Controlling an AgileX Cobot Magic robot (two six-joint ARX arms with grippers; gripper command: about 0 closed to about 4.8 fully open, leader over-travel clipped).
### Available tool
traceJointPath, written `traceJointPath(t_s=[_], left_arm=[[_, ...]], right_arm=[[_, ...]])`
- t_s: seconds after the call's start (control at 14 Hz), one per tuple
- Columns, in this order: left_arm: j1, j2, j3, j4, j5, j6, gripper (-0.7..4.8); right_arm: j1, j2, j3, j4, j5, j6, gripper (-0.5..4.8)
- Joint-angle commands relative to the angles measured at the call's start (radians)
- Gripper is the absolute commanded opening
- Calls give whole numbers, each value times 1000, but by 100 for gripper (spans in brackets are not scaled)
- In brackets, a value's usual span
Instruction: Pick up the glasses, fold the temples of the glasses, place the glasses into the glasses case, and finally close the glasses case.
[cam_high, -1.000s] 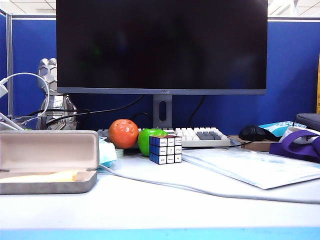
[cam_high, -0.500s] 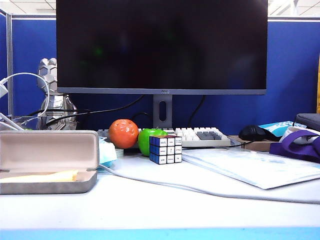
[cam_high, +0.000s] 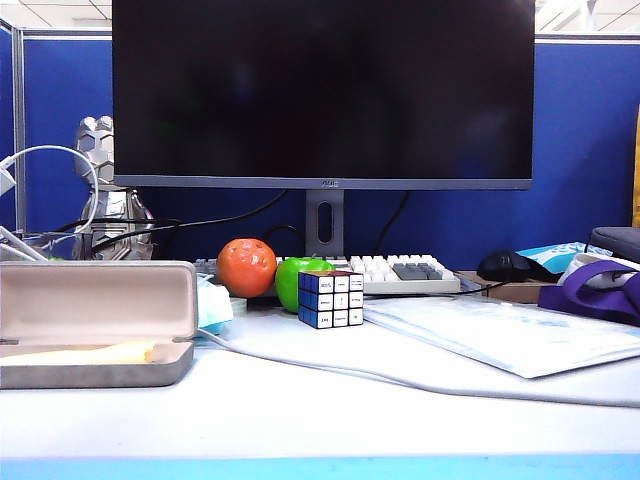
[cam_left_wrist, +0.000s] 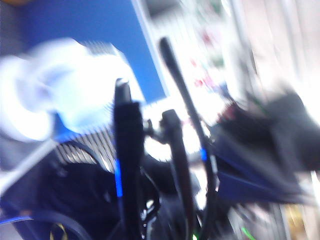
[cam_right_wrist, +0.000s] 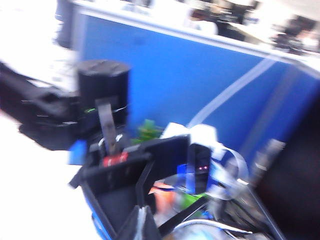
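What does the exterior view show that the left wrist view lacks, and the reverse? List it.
Exterior only: the open case, cube and monitor; no claws.
Left wrist only: the left claw, with a slim black bar beside it, too blurred to name.
Both: the blue partition.
The right claw appears in neither, only in its own wrist view.

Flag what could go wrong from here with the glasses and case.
The left end effector and right end effector are outside the exterior view, wrist views blurred: grip on the glasses unverifiable, so a drop is possible. The yellow cloth lying in the open glasses case may block seating. The white cable beside it could snag.
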Motion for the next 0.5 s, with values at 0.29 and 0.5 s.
traceJointPath(t_s=[0.29,0.5], left_arm=[[-1,-3,2,-755,-363,433,-5],[-1,-4,2,-967,-516,444,-5]], right_arm=[[0,-23,3,5,66,29,-1],[0,-23,3,-39,99,29,-1]])
